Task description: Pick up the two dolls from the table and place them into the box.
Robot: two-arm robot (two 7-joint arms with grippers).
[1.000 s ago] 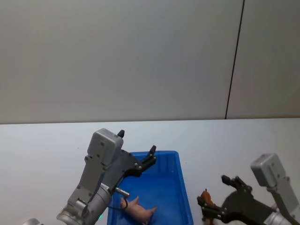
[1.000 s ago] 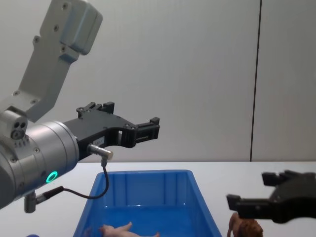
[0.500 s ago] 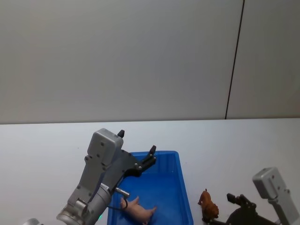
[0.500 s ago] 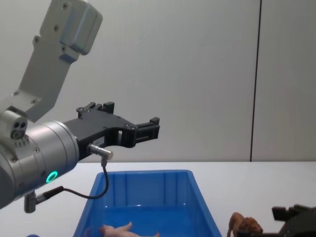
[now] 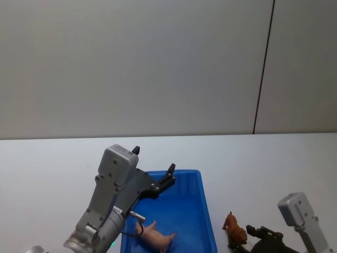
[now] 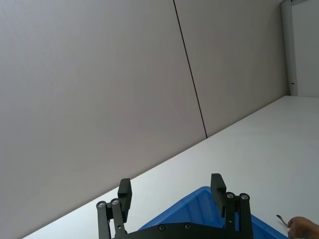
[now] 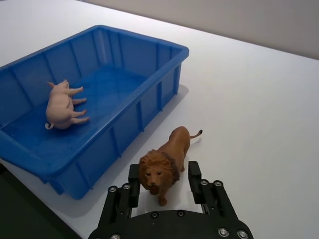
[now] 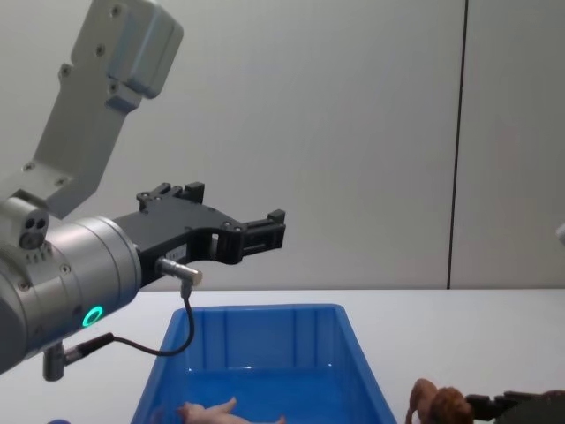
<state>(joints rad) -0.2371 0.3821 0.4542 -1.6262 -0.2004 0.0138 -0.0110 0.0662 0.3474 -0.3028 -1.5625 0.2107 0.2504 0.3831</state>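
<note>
Where the left arm is: raised from near left, forearm slanting up, left gripper (image 6: 171, 189) held in the air over the far half of the box (image 7: 149, 102), pointing far and slightly up.
left fingers: wide apart, nothing between them, touching nothing.
right arm: low at near right, wrist close to the surface (image 7: 259, 99), right gripper (image 7: 164, 180) level, meeting the lion doll (image 7: 172, 149) head-on.
right fingers: apart, one on each side of the lion's head and mane, not clamped on it. Can't tell whether a pad touches the mane.
lion doll: upright on all fours on the surface, just beside the box's right wall and outside it, facing the right gripper.
pig doll (image 7: 62, 102): inside the box, lying on its side on the floor, near part, legs out sideways.
box: on the surface, between the two arms.
cut off: the chest view crops the lion to head and back at its bottom edge, and the pig likewise. The head view crops the right forearm at the bottom. The left wrist view shows a sliver of blue rim behind the fingers.
</note>
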